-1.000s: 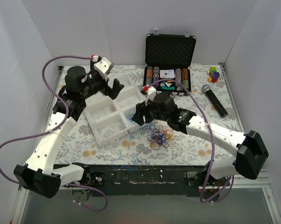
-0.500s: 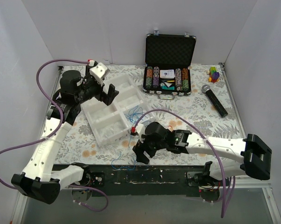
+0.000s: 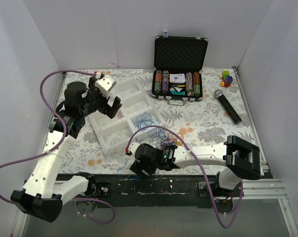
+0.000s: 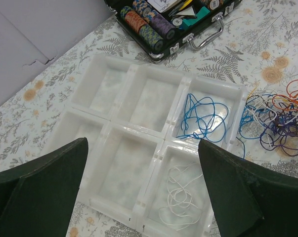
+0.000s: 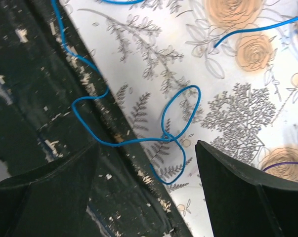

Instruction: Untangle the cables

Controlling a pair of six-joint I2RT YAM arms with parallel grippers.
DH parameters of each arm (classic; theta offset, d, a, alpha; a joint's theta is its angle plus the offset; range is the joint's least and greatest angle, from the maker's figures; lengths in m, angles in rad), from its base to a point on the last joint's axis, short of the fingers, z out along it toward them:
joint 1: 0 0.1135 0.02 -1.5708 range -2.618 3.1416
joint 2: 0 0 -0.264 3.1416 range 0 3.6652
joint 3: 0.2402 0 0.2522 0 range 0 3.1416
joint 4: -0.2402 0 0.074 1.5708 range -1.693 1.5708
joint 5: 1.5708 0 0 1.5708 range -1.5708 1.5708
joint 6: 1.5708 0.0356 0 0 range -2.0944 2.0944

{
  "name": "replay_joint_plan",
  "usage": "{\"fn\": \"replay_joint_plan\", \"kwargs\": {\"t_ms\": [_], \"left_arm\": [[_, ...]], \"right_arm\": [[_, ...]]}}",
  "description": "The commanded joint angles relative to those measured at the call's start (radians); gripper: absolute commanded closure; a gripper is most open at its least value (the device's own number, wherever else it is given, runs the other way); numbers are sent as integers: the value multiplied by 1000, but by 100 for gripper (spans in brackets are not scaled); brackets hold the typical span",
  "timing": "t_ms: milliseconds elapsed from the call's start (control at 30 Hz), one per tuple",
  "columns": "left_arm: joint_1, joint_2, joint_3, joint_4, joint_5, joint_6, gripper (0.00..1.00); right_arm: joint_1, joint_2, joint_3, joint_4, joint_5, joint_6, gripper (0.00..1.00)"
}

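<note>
Cables [image 4: 282,123] lie in a mixed-up pile of red, orange, purple, blue and white on the flowery table [image 4: 267,44], just beside the white tray [image 4: 130,129]. One blue cable [image 4: 200,116] sits in a box of the tray, and a white cable [image 4: 181,192] sits in the box next to it. A loopy blue cable [image 5: 173,133] hangs over the table's front edge. The left claw [image 4: 141,143] hangs wide open above the tray, holding nothing. The right claw [image 5: 148,148] is wide open too, over the loopy blue cable, with nothing in it.
</note>
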Motion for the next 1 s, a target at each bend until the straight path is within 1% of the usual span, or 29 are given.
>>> {"fn": "replay_joint_plan", "kwargs": {"t_ms": [0,100,133,200,333,467,667,767,800,867,900,933,967], "left_arm": [[6,-46,-35,-4,-29,33,6],[6,-67,-57,11,-31,40,7],[6,-72,-64,15,-31,44,7],[6,-80,-73,26,-32,47,8],[6,-80,-83,34,-32,46,10],[6,-86,-95,46,-35,47,11],[6,-97,-110,65,-46,53,12],[6,-103,-118,72,-44,56,12],[6,-103,-118,72,-46,56,12],[4,-103,-118,75,-44,56,12],[6,-103,-118,75,-41,56,12],[6,-103,-119,75,-40,56,12],[6,-103,-118,75,-38,55,12]], "right_arm": [[0,37,54,41,85,24,16],[0,43,29,78,77,39,26],[0,45,19,87,82,46,32],[0,37,-6,110,91,53,46],[0,-7,-63,173,111,58,71],[0,-63,-77,182,146,52,99],[0,-227,-61,164,200,-5,99],[-2,-285,-52,144,197,-11,99],[-3,-291,-50,136,190,-8,93],[-6,-278,-49,124,165,12,56],[-6,-258,-47,116,160,30,40],[-8,-233,-46,113,151,50,32],[-9,-209,-37,104,153,68,28]]}}
